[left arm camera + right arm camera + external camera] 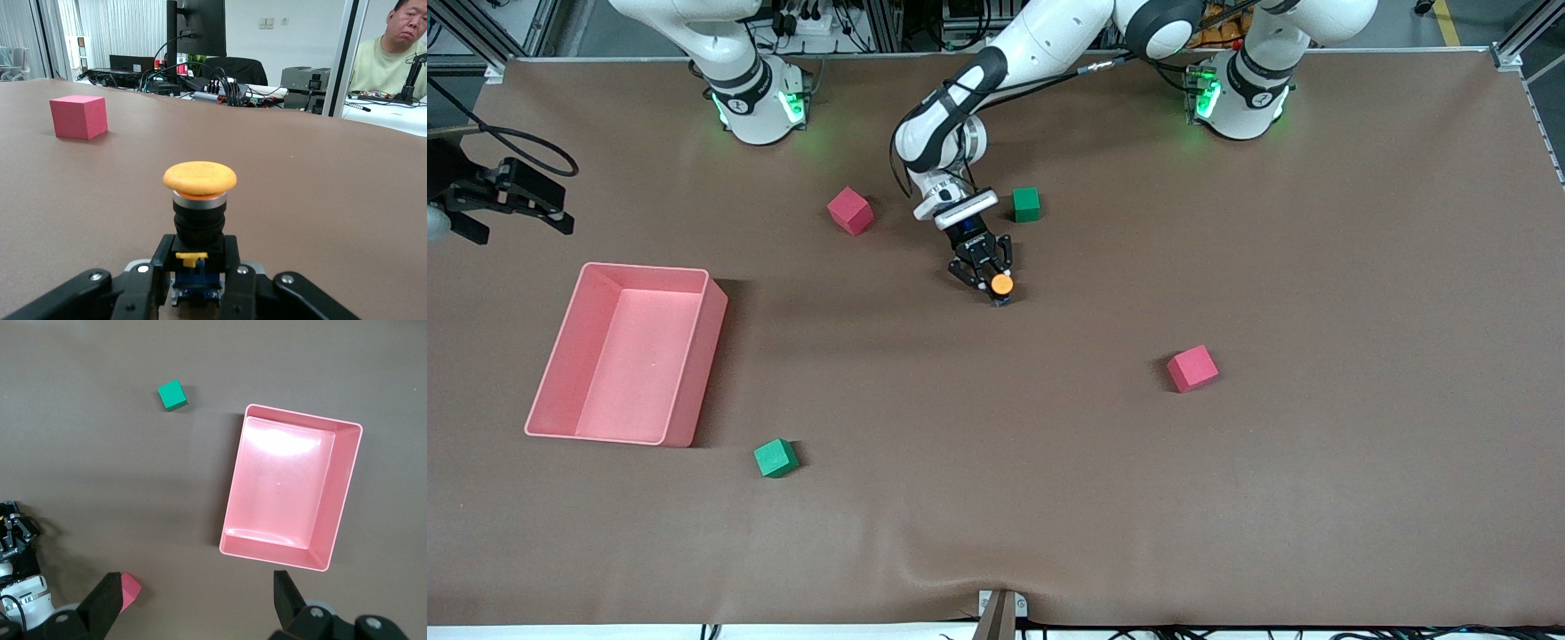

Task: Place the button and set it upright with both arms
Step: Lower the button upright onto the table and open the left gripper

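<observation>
On a brown table (1049, 498), the left gripper (989, 276) is clamped on the black body of the button (1002, 284), which stands upright with its round orange cap on top, resting on the table near the middle. Taking the button as landmark, a green cube (1026, 204) and a pink cube (850, 211) lie farther from the front camera, and another pink cube (1192, 368) lies nearer it, toward the left arm's end. The right gripper (193, 600) waits with its fingers spread apart, high over the table's right-arm end, above a pink tray (551, 418) that sits well apart from the button.
</observation>
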You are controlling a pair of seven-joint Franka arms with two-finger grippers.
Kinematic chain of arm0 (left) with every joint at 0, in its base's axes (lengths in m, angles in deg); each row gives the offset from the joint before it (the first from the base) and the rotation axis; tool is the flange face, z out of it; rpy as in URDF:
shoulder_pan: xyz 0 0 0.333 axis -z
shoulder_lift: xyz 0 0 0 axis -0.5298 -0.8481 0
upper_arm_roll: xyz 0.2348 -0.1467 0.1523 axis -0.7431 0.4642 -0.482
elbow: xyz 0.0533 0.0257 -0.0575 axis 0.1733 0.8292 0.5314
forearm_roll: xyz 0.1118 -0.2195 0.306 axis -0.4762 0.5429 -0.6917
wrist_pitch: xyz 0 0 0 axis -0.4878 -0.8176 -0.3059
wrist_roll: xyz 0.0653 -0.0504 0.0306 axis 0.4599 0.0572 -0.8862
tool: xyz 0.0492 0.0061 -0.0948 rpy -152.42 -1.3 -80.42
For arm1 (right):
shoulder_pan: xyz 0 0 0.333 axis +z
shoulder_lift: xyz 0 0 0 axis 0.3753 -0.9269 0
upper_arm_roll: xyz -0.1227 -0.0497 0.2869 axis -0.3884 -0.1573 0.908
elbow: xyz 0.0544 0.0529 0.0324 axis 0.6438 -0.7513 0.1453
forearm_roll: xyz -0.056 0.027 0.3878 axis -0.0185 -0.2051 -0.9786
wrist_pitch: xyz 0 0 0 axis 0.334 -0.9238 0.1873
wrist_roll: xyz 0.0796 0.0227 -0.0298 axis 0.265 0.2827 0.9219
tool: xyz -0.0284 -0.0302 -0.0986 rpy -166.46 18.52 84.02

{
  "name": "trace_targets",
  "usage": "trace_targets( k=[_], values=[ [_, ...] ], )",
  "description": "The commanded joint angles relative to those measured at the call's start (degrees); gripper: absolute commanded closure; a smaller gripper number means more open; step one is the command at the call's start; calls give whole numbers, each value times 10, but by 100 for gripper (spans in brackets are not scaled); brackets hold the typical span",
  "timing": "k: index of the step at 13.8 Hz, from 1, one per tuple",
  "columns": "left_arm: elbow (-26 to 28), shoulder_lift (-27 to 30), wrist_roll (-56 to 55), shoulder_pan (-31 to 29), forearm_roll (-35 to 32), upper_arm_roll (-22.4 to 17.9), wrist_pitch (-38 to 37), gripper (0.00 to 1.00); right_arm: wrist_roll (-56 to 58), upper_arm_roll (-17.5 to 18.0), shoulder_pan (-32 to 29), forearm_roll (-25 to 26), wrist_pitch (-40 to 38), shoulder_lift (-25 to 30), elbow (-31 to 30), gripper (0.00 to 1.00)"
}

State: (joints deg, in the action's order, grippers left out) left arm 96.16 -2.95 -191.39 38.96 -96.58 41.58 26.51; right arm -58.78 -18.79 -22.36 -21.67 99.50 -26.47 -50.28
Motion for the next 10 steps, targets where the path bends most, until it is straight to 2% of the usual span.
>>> trace_targets(
  k=[1,2,3,5,6,10],
  values=[
    [-25,-19,-7,0,-22,2,-2,78,4,-1,-2,-8,-2,1,2,0],
    [-25,-16,-7,0,-22,2,-2,64,4,-1,-2,-8,-2,1,2,0],
    [-25,-14,-3,0,-22,2,-2,38,4,-1,-3,-8,-2,1,2,0],
    [-25,-12,1,1,-22,2,-2,3,4,-1,-3,-8,-2,0,2,0],
    [-24,-12,5,1,-22,2,-2,0,4,-1,-3,-8,-2,0,2,0],
    [-24,-6,5,2,-18,8,-2,0,4,-1,-4,-8,-2,0,2,0]
  ],
)
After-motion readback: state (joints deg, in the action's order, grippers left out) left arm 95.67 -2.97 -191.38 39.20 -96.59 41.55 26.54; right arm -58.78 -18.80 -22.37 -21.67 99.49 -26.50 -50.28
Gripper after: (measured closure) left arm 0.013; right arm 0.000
